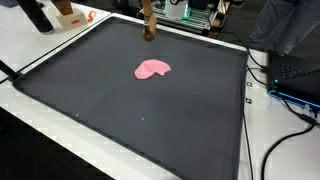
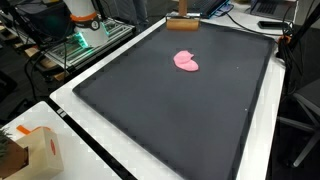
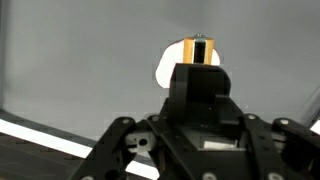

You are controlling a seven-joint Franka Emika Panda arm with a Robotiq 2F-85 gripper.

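In an exterior view the roller point(image 1: 148, 30), tan wood, is held up above the mat near its far edge. A pink lump point(image 1: 152, 69) lies nearer, apart. In an exterior view the roller point(image 2: 183, 25) shows broadside, plain.

Wrist view: gripper point(image 3: 201, 68) jaws appear narrow, clamping the roller.

Judged a carrying step. Setting down calls for clearing the lump.

The dough point(image 1: 152, 69) is plain pink, the mat point(image 1: 110, 100) plain black, the desk point(image 1: 40, 130) white, and the wooden roller point(image 2: 180, 25) light tan.
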